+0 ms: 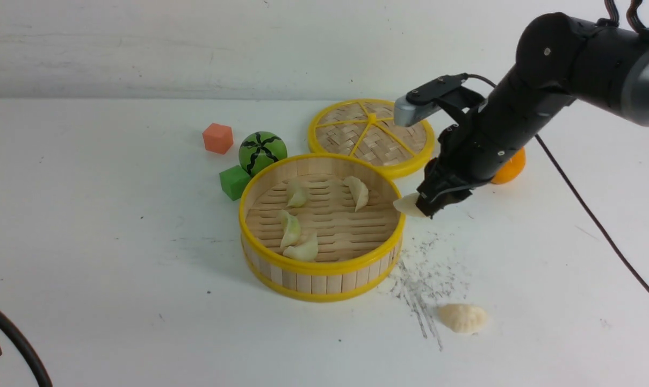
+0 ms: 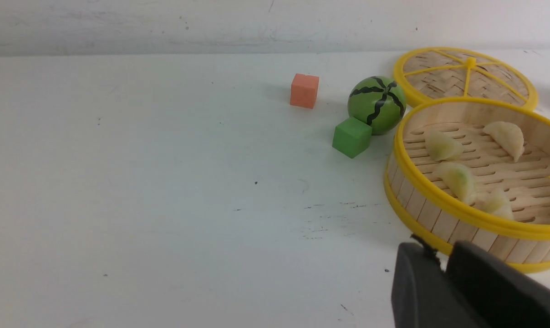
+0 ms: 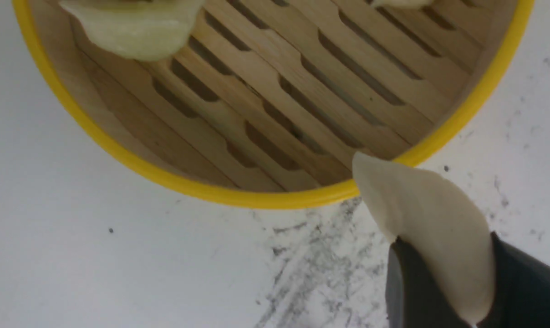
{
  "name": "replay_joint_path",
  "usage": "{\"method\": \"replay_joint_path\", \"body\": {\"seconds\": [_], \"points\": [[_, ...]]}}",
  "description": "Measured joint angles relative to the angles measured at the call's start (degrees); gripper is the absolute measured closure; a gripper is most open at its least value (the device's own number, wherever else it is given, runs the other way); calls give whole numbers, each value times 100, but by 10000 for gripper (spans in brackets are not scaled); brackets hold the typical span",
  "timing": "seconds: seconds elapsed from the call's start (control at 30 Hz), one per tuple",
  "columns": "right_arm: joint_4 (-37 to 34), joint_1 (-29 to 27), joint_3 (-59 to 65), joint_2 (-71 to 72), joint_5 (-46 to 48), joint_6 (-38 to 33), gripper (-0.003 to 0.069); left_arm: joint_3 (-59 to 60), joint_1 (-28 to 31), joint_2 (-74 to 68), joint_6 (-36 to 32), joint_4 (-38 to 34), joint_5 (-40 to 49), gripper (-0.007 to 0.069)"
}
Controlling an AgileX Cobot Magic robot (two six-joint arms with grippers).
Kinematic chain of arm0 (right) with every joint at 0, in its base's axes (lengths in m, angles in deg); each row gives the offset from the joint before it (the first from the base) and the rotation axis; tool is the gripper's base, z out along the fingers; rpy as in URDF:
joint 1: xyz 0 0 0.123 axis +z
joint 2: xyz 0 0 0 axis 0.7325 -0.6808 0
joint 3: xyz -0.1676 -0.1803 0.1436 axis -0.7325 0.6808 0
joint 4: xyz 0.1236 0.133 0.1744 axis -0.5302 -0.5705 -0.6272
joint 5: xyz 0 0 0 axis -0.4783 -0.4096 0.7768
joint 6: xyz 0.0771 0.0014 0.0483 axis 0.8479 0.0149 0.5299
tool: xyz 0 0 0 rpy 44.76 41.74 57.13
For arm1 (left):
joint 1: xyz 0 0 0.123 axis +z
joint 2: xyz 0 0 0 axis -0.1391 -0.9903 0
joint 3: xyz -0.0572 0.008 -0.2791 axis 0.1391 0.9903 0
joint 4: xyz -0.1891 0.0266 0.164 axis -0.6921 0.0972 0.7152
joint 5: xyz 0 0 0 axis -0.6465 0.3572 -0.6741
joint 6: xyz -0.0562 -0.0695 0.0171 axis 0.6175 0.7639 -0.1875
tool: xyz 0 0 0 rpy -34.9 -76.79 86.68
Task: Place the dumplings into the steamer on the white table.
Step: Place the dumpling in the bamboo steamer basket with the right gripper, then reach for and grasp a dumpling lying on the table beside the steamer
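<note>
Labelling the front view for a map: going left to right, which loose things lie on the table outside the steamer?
In order: orange cube → green cube → watermelon ball → woven lid → cream dumpling → orange fruit.

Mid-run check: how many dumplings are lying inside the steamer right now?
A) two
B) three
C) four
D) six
C: the steamer holds four dumplings. A fifth dumpling is pinched in the right gripper near the steamer's rim, and a sixth dumpling lies on the white table.
</note>
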Motion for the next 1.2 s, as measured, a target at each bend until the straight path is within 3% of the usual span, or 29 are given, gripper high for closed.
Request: {"method": "replay_joint_path", "body": {"seconds": [0.37, 0.73, 0.83, 1.07, 1.2], "points": [[-1275, 273, -23, -459, -1330, -12, 482, 0, 0, 0, 0, -47, 0, 532], [-968, 287, -23, -856, -1498, -12, 477, 0, 0, 0, 0, -49, 16, 529], [-812, 287, -23, -856, -1498, -12, 434, 0, 0, 0, 0, -49, 16, 525], [-536, 287, -23, -727, -1414, -7, 254, 0, 0, 0, 0, -54, 21, 515], [-129, 282, -23, -301, -1150, -7, 224, 0, 0, 0, 0, -55, 21, 513]]}}
